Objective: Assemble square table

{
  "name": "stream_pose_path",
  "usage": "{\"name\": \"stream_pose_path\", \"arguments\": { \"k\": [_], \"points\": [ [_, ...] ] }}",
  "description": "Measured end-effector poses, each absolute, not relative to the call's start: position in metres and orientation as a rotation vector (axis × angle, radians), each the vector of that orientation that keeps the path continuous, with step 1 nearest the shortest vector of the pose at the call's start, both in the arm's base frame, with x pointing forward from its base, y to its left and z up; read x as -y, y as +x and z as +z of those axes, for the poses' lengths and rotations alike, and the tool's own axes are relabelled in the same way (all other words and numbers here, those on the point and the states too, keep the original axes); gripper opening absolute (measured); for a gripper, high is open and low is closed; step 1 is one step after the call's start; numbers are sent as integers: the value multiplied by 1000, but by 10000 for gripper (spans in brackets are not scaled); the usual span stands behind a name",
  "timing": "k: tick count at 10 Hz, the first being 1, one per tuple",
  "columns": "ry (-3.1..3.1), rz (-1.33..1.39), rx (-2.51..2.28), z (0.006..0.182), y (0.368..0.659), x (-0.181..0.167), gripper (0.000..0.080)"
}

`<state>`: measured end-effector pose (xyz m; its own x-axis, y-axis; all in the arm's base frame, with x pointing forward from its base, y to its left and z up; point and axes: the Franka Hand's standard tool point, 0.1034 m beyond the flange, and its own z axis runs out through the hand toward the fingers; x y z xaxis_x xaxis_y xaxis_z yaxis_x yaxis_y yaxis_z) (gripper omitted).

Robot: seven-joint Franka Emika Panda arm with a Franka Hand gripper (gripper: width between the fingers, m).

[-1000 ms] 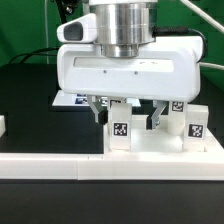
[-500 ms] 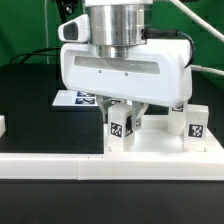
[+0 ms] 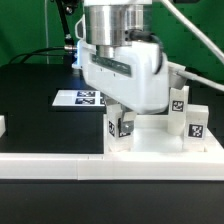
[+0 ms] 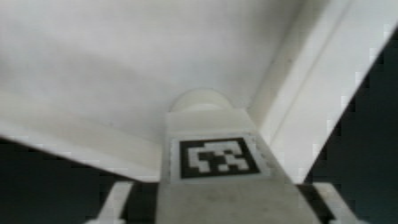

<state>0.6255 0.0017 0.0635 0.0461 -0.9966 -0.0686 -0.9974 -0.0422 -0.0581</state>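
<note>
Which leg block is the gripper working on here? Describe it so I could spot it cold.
Find the white square tabletop in the exterior view. The leg block stands near that tabletop's left end, directly beneath the gripper. Unlike the two tagged legs further right, the fingers flank it.

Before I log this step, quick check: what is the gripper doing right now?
Gripper: shut on a tagged leg block, held over the square table top.

Robotics lab: black bench (image 3: 30, 100), marker board (image 3: 78, 98), cables (image 3: 195, 40).
</note>
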Motion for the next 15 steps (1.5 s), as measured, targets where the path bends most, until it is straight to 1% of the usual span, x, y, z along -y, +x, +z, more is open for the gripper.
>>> {"name": "stream_pose_path", "arguments": {
  "k": [2,5,8,9,10,11,12,15],
  "points": [
    [-1769,91,-2434,62,626,-6,290],
    [-1571,122,-2542,62,626,-5,290],
    [-1593,116,-2529,60,624,-5,299],
    [-1704,98,-2459,62,625,-5,471],
    [-1981,30,-2218,69,630,-8,612],
    [-2166,-29,-2017,70,629,-11,612],
    [-2179,-20,-2015,68,626,-10,638],
    [-2386,-49,-1773,67,626,-8,648]
  ]
}}
